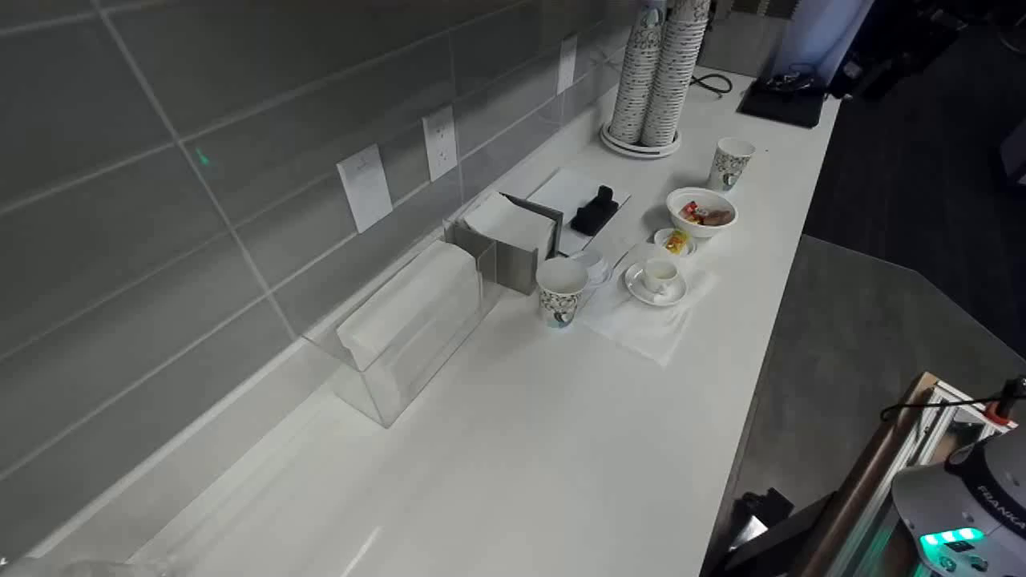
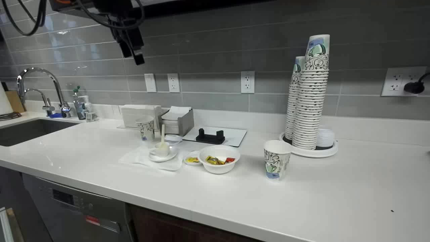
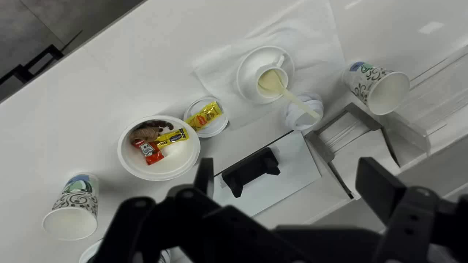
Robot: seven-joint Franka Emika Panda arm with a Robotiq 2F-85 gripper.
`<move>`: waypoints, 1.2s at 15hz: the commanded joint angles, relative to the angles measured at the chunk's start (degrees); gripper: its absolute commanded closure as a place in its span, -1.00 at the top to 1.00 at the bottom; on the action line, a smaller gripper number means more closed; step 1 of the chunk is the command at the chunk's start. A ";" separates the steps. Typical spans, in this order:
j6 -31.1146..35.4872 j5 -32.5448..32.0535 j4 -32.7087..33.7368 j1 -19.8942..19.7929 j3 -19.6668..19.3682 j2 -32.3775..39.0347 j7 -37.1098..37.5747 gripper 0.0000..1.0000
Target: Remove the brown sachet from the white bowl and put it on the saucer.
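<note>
The white bowl (image 3: 181, 157) stands on the counter and shows in both exterior views (image 1: 705, 232) (image 2: 218, 169). The brown sachet (image 3: 145, 134) lies inside it against the wall, beside a red packet (image 3: 149, 151) and a yellow packet (image 3: 172, 138). A dark reddish-brown piece lies next to it. The white saucer (image 3: 245, 75) sits on a napkin with a small white cup (image 3: 270, 82) on it; it also shows in both exterior views (image 1: 653, 299) (image 2: 162, 159). My gripper (image 3: 292, 179) is open and empty, high above the counter, and shows in an exterior view (image 2: 133, 56).
A small white lid (image 3: 212, 130) with a yellow packet lies between bowl and saucer. A stick leans out of the small cup. Paper cups (image 3: 73, 208) (image 3: 380, 87), a black holder (image 3: 252, 170), a napkin box (image 3: 369, 153) and tall cup stacks (image 2: 310, 107) stand around.
</note>
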 commanded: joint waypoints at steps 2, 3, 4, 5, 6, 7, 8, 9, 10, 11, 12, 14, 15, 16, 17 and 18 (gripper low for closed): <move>-0.20 0.77 0.15 -1.31 0.96 0.24 -0.66 1.00; -0.20 0.77 0.15 -1.31 0.97 0.24 -0.66 1.00; -0.20 0.77 0.15 -1.31 0.96 0.24 -0.66 1.00; -0.20 0.77 0.15 -1.31 0.96 0.24 -0.66 1.00; -0.20 0.77 0.15 -1.31 0.96 0.24 -0.66 1.00; -0.20 0.77 0.15 -1.31 0.96 0.24 -0.66 1.00; -0.20 0.77 0.15 -1.31 0.96 0.24 -0.66 1.00; -0.20 0.77 0.15 -1.31 0.96 0.24 -0.66 1.00; -0.20 0.77 0.15 -1.31 0.96 0.24 -0.66 1.00; -0.20 0.77 0.15 -1.31 0.96 0.24 -0.66 1.00; -0.20 0.77 0.15 -1.31 0.96 0.24 -0.66 1.00; -0.20 0.77 0.15 -1.31 0.96 0.24 -0.66 1.00; -0.20 0.77 0.15 -1.31 0.96 0.24 -0.66 1.00; -0.20 0.77 0.15 -1.31 0.96 0.24 -0.66 1.00; 0.77 -0.01 0.46 -1.18 0.85 1.20 -1.96 1.00; 1.90 -0.50 0.77 -0.42 0.42 2.31 -4.82 1.00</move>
